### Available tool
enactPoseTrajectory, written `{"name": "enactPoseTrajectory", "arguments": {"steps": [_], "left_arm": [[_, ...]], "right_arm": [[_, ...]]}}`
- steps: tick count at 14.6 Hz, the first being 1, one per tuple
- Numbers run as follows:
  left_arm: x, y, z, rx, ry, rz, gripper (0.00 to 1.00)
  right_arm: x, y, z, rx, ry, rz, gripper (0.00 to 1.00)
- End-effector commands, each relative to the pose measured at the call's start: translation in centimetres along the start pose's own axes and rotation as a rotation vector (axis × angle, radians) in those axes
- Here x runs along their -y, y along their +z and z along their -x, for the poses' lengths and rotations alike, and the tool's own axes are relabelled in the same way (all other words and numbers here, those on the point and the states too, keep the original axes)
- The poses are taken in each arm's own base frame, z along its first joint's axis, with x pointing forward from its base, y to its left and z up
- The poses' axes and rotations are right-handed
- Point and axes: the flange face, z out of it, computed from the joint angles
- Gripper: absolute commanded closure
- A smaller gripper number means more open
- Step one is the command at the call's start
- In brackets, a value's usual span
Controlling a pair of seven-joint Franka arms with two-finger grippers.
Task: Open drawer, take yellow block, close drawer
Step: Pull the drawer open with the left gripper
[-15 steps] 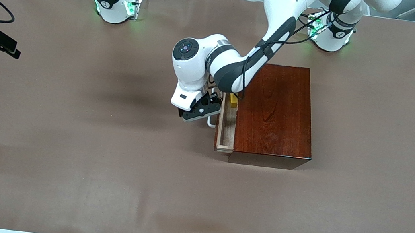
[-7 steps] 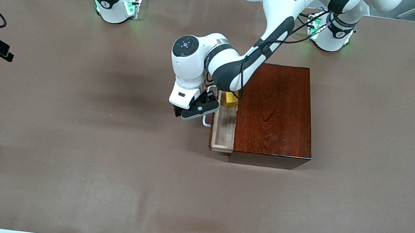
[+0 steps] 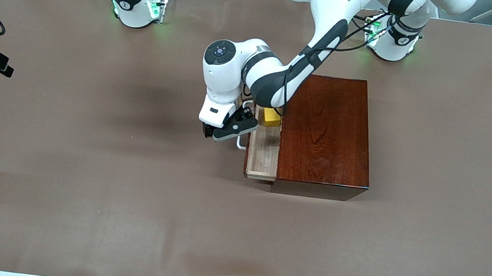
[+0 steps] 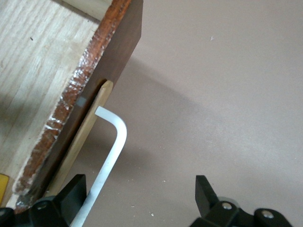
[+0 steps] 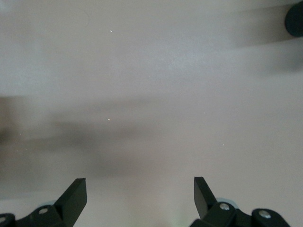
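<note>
So the drawer point(image 3: 263, 152) sits partly pulled out of the wooden box point(image 3: 328, 133), yellow block point(image 3: 271, 116) inside it. Left gripper point(image 3: 229, 131) is at the white handle point(image 4: 110, 156), fingers point(image 4: 71, 196) spread. Right gripper point(image 5: 139, 201) waits over bare table point(image 3: 79, 158), also spread.

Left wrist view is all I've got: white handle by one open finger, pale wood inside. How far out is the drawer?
Observer: Front view shows the drawer partly out of the box, toward the right arm's end of the table. The left gripper is at its handle.
Operator: Block?
Observer: The yellow block lies in the drawer, at the end farther from the front camera, close under the left arm's wrist.
Operator: Right arm?
Observer: It waits. The right gripper is open over the table, with nothing between its fingers.
</note>
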Motion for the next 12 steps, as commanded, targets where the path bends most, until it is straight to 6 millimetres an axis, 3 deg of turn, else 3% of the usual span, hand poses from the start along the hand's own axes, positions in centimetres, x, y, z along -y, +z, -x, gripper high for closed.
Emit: {"name": "enactPoseTrajectory", "arguments": {"steps": [1,3,10,12], "left_arm": [[-2.8,0.0,3.7,0.061,-0.005,0.142,0.00],[-2.9,-0.9,3.8,0.070,-0.011,0.152,0.00],[-1.7,-0.5,3.0,0.055,0.023,0.049,0.00],[-1.3,-0.2,3.7,0.030,0.081,0.001,0.00]], "right_arm": [[1.9,-0.4,-0.2,0.001,0.073,-0.010,0.00],[2.5,-0.1,-0.3,0.007,0.109,-0.017,0.00],[9.3,0.8,0.4,0.034,0.325,-0.020,0.00],[9.9,1.0,0.6,0.043,0.354,-0.017,0.00]]}}
